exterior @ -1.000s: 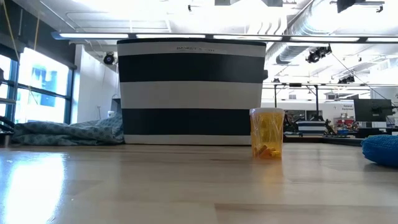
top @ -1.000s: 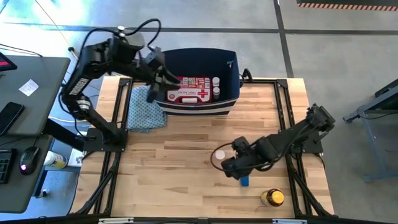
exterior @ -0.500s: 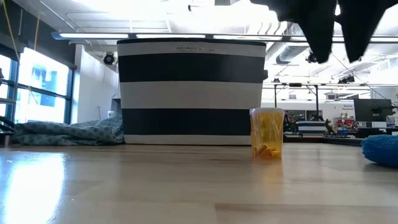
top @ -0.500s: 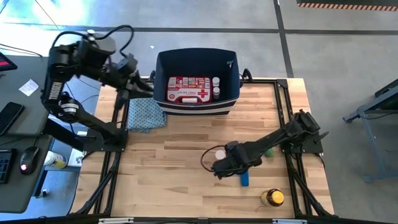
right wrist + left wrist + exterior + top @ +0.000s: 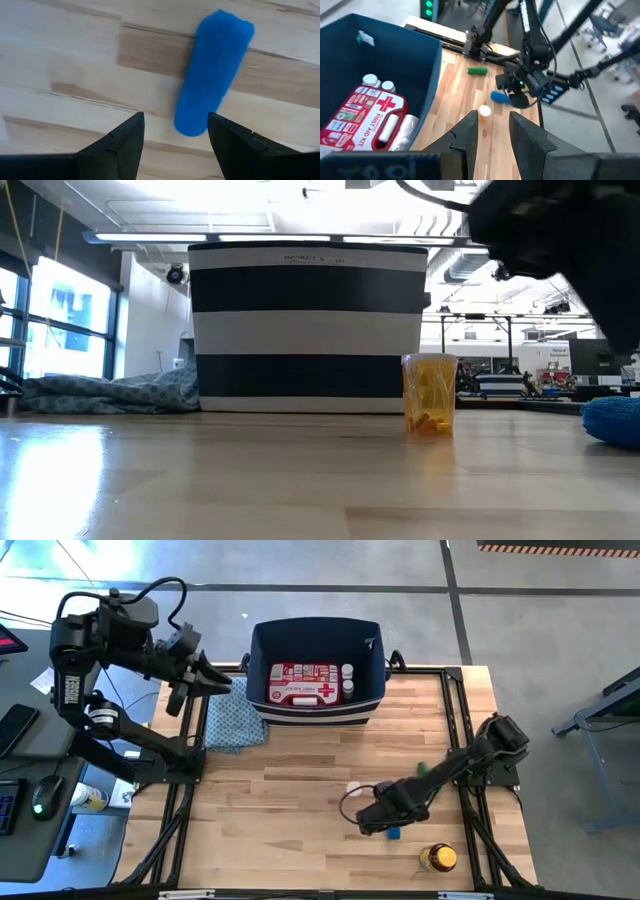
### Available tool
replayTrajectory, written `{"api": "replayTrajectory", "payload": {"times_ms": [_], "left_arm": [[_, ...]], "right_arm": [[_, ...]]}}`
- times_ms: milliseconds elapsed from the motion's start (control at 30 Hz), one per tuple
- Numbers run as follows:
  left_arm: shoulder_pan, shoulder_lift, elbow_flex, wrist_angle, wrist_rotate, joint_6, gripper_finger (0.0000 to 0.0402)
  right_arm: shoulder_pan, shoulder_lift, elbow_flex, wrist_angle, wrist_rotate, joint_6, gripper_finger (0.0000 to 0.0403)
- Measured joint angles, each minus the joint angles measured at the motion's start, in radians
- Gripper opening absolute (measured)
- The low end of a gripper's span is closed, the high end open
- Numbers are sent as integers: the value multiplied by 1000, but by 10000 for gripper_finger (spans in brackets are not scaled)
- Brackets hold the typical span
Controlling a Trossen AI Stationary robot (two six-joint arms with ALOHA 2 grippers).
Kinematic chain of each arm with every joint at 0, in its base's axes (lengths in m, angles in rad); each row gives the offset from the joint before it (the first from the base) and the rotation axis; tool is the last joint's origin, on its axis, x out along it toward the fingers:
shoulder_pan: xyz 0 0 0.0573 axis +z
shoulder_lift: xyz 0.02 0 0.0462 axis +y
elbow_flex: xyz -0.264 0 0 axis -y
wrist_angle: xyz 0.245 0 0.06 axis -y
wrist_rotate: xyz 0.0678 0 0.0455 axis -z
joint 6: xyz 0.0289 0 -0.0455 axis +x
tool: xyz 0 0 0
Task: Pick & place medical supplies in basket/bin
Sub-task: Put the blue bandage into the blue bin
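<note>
First-aid kit (image 5: 303, 685) and white bottles (image 5: 347, 678) already in bin (image 5: 262, 650). Left on worktop (image 5: 280, 800): blue cylinder (image 5: 214, 70), green cylinder (image 5: 476, 70), amber bottle (image 5: 437, 858). My right gripper (image 5: 175, 132) hovers over the blue one, jaws apart, empty. Left gripper (image 5: 205, 680) waits far left, jaws narrow, empty.

navy tub (image 5: 376, 660), red kit (image 5: 303, 683) w/ red cross, blue roll (image 5: 214, 72), green tube (image 5: 476, 70), teal patterned cloth (image 5: 232, 723), amber bottle (image 5: 430, 394)

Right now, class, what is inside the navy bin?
Inside the navy bin: a red first-aid kit, white bottles beside it, white tubes lying on it. Anything beneath the kit is hidden.
</note>
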Motion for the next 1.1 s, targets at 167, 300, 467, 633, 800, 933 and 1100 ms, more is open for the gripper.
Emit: {"api": "replayTrajectory", "payload": {"times_ms": [167,300,467,633,800,933,1100], "left_arm": [[0,24,0,36,-14,-76,144],[0,45,0,42,-34,-93,144],[0,69,0,51,-49,-111,144],[0,76,0,56,-52,-146,144],[0,78,0,59,-66,-163,144],[0,77,0,61,-74,-132,144],[0,77,0,60,-74,-63,144]], "right_arm": [[22,-59,-73,-30,11,11,208],[25,-104,-153,17,23,12,209],[22,-142,-294,207,19,12,210],[-1,-163,-367,352,28,11,214],[-25,-163,-388,390,21,2,210],[-31,-163,-387,434,49,-7,209],[-45,-162,-386,494,72,-6,208]]}}
